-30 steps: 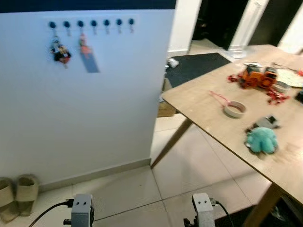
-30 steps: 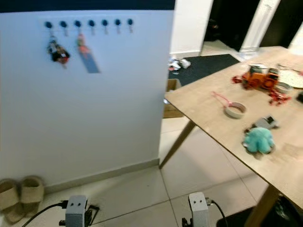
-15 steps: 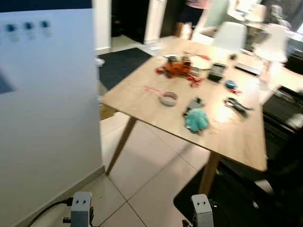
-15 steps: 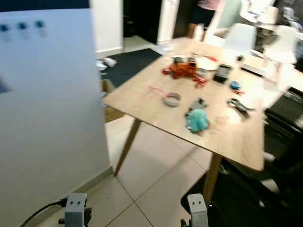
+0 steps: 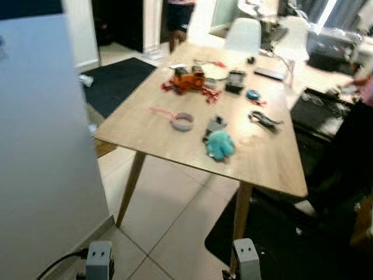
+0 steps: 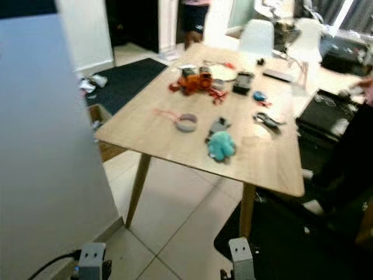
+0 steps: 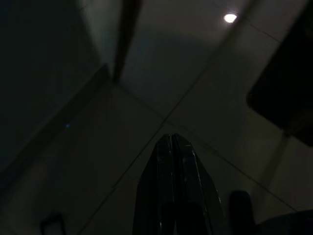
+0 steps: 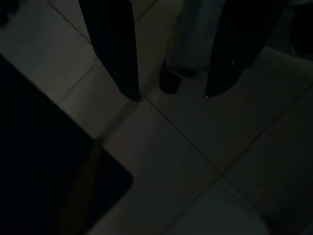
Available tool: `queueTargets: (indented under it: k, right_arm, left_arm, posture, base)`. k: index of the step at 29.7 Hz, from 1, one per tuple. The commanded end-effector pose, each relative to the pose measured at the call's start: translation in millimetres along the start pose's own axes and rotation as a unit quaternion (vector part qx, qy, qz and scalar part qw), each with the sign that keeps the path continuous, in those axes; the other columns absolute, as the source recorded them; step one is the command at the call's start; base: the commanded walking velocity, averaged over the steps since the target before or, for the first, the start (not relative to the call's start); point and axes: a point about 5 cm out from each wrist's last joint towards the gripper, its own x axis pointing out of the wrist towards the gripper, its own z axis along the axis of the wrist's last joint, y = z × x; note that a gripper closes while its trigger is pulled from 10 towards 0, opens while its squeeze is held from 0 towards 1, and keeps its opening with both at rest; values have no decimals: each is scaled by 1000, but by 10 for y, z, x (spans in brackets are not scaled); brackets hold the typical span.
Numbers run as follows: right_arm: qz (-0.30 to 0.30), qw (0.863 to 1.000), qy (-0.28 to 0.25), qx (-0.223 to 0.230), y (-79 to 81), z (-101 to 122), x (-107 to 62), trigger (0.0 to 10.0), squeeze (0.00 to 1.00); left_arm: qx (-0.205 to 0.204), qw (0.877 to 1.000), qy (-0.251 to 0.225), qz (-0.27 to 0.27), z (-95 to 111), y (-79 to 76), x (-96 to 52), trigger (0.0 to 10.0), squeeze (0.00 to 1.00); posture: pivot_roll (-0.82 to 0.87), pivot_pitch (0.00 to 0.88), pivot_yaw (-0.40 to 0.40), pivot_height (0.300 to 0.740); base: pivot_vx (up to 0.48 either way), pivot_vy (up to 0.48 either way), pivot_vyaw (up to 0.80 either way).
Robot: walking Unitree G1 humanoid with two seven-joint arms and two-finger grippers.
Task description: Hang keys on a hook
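Observation:
A wooden table (image 5: 145,131) stands ahead of me. On it lie a teal plush toy (image 5: 220,144) with a small grey piece (image 5: 214,123) beside it, a grey ring (image 5: 182,121) with a pink cord, an orange toy (image 5: 186,80) and a dark bunch (image 5: 263,119); blur hides which of these are keys. The white wall panel (image 5: 41,146) fills the left side. Both arms hang low over the tiled floor. In the left wrist view my left gripper (image 7: 172,139) is shut with nothing in it. In the right wrist view my right gripper (image 8: 172,97) is open and empty.
White chairs (image 5: 243,36) stand at the table's far end, with a person (image 6: 195,9) to the left of them. Another person (image 5: 364,87) is at the right edge. A dark mat (image 5: 116,81) lies beyond the wall panel. A black mat (image 5: 280,245) lies under the table's near corner.
The camera has swung to the right. The hooks on the wall panel have slid out of the picture to the left and the table now sits in the middle.

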Motion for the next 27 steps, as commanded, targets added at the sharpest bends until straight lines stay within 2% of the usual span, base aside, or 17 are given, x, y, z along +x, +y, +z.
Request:
queueTargets:
  k: [1,21,27]
  right_arm:
    - [-4,1000,4,-5,-44,-10,-11,10000,0]
    - [-2,1000,1,-6,-30,1,-5,10000,0]
    - [-3,1000,-5,-10,-27,24,0,10000,0]
  left_arm:
    - [-4,1000,3,-5,-40,-41,-20,10000,0]
    - [-38,999,-6,2,-31,-26,-26,10000,0]
    - [-35,999,-8,11,-24,-13,-24,10000,0]
  posture:
    - [76,22,-62,740]
    - [79,25,-61,740]
    - [78,33,-61,740]
  base:
    - [0,0,-800]
    - [0,0,-800]
    - [0,0,0]
